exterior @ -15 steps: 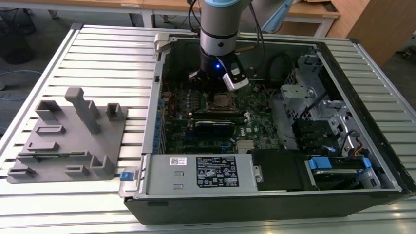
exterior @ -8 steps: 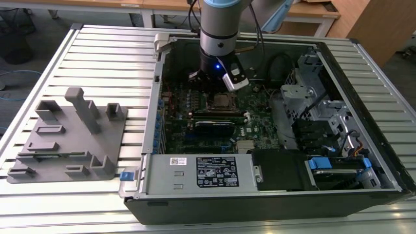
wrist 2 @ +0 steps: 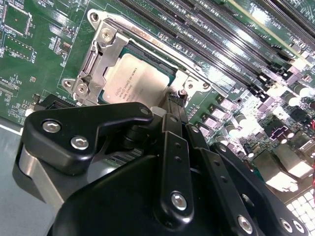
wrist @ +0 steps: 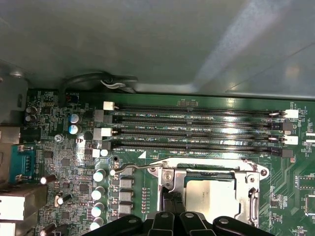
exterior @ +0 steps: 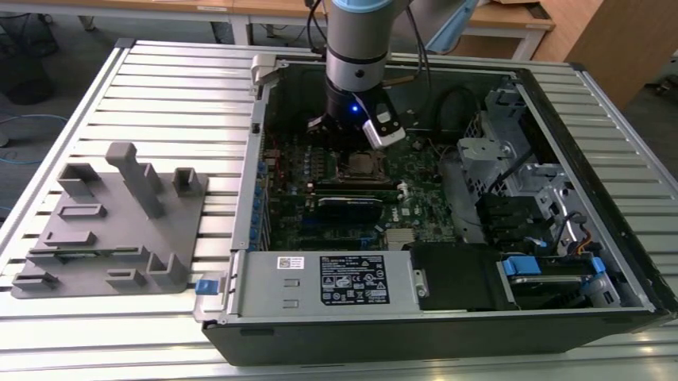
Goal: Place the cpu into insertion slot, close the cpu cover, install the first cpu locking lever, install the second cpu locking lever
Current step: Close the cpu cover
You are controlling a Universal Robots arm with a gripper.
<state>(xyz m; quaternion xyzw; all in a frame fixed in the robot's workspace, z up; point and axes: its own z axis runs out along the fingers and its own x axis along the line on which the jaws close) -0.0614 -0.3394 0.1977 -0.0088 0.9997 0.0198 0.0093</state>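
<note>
The cpu point(wrist 2: 135, 78) point(wrist: 209, 194) lies flat in the insertion slot point(exterior: 360, 165) on the green board, its silver-tan top showing. The silvery cpu cover point(wrist 2: 106, 51) point(wrist: 249, 196) lies down around it, framing the chip. A thin wire locking lever point(wrist: 133, 167) point(wrist 2: 147, 38) runs along the socket edge beside the memory slots. My gripper point(exterior: 348, 143) point(wrist 2: 173, 102) point(wrist: 167, 195) hangs low over the socket's edge, its black fingers point(wrist 2: 170, 137) pressed together, tips close to a small screw at the cover's corner. Nothing sits between them.
Long black memory slots point(wrist: 197, 129) border the socket. A black graphics card point(exterior: 344, 208) lies just below it in the exterior view, with the power supply point(exterior: 317, 282) at the case front. A drive cage point(exterior: 498, 167) stands on the exterior view's right, a grey fixture point(exterior: 117, 222) on its left.
</note>
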